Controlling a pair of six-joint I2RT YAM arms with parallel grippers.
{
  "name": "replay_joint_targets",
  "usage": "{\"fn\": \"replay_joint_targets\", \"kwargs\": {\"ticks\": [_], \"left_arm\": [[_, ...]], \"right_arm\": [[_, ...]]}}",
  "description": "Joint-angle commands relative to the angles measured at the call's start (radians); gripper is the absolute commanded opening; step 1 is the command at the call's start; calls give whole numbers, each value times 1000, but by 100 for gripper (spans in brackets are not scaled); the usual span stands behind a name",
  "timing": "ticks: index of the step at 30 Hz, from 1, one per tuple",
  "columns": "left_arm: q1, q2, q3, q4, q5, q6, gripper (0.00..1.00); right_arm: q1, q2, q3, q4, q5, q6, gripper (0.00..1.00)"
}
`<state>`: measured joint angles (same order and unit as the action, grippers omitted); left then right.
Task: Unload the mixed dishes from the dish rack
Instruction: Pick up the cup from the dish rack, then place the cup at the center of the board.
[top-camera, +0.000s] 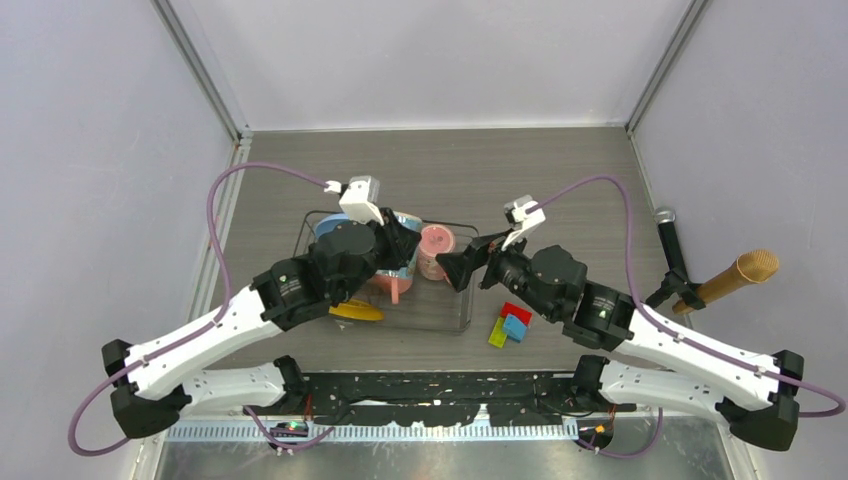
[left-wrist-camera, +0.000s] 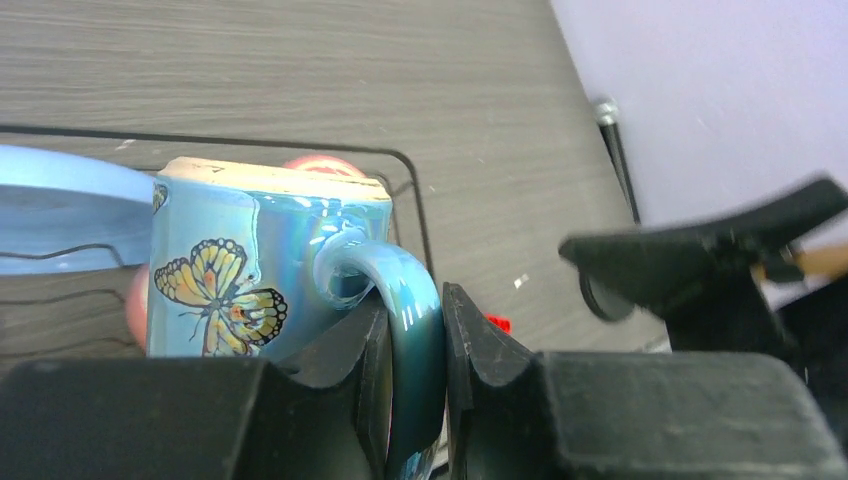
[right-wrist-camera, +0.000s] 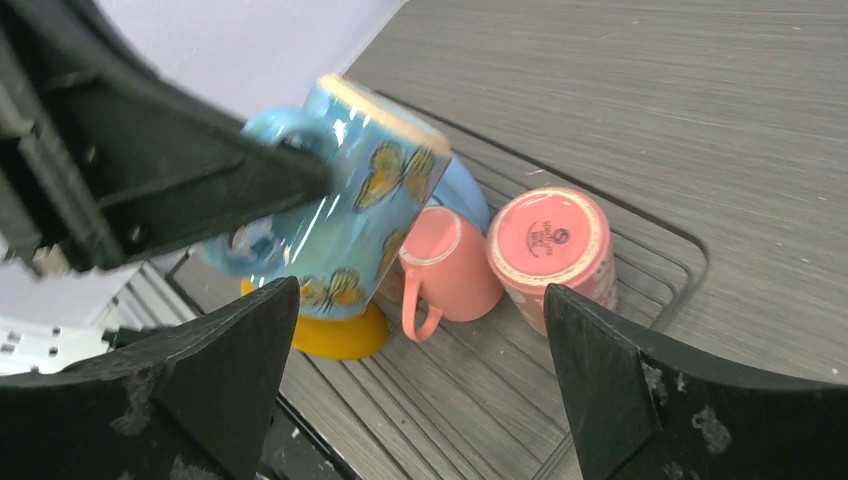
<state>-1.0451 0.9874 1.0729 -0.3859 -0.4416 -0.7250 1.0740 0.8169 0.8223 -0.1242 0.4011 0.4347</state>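
My left gripper (left-wrist-camera: 415, 370) is shut on the handle of the blue butterfly mug (left-wrist-camera: 250, 260) and holds it tilted above the dish rack (top-camera: 430, 328). The mug also shows in the right wrist view (right-wrist-camera: 340, 210). My right gripper (right-wrist-camera: 420, 400) is open and empty, at the rack's right end (top-camera: 462, 268). In the rack lie the plain salmon mug (right-wrist-camera: 455, 275) upside down, the speckled pink mug (right-wrist-camera: 555, 245) upside down, the yellow plate (right-wrist-camera: 340, 335) and the light blue plate (left-wrist-camera: 60, 210). The cream bowl is not in view.
Red (top-camera: 516, 312), blue (top-camera: 515, 327) and green (top-camera: 497, 334) blocks lie on the table just right of the rack. A black microphone (top-camera: 672, 245) and a brown cone-shaped tool (top-camera: 740, 275) sit on a stand at the right edge.
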Motion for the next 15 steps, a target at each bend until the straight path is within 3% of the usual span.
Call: {"fn": "replay_joint_targets", "kwargs": {"ticks": [1,8,15], "left_arm": [[3,40,158,-54,-314,-213,0],[3,159,332,-347,-446,-525,0],[3,140,303,-296,-400,-605,0]], "right_arm": [[-1,47,-2,114,-160,-150,99],[53,151,-3,188,-148,-272,98],[69,231,-27,349,-97,-252,93]]}}
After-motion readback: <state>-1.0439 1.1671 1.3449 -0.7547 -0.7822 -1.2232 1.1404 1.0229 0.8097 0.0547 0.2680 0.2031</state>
